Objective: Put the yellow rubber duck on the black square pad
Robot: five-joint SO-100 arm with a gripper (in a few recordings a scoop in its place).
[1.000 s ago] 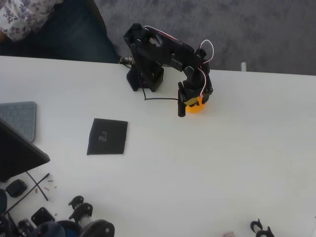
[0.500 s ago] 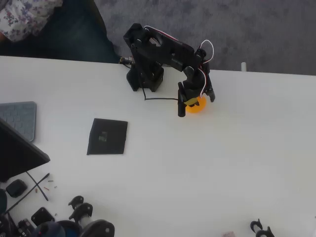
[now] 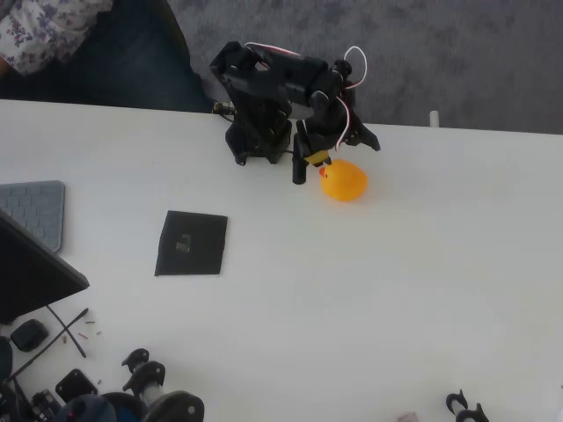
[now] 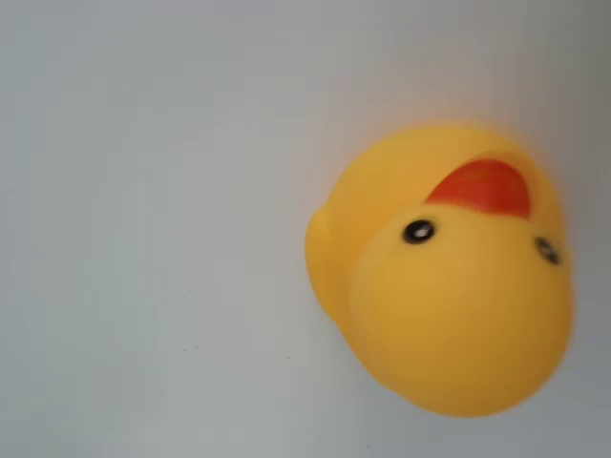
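Note:
The yellow rubber duck (image 3: 344,182) sits on the white table (image 3: 378,290), free of the fingers, its orange-red beak toward the arm. My gripper (image 3: 332,158) hovers just above and left of it in the overhead view, open, one black finger (image 3: 298,172) hanging left of the duck. In the wrist view the duck (image 4: 449,286) lies at the right, beak and both eyes up, with bare table around it. The black square pad (image 3: 192,243) lies flat well to the left of the duck, nothing on it.
The arm's base (image 3: 255,132) stands at the table's far edge. A grey keyboard (image 3: 35,211) and a dark laptop corner (image 3: 31,272) are at the left. Cables and black parts (image 3: 132,387) crowd the bottom left. A person (image 3: 53,35) sits at the top left.
The gripper has swung up and to the left and opened wider. The duck, which was between the fingers, now sits uncovered on the table.

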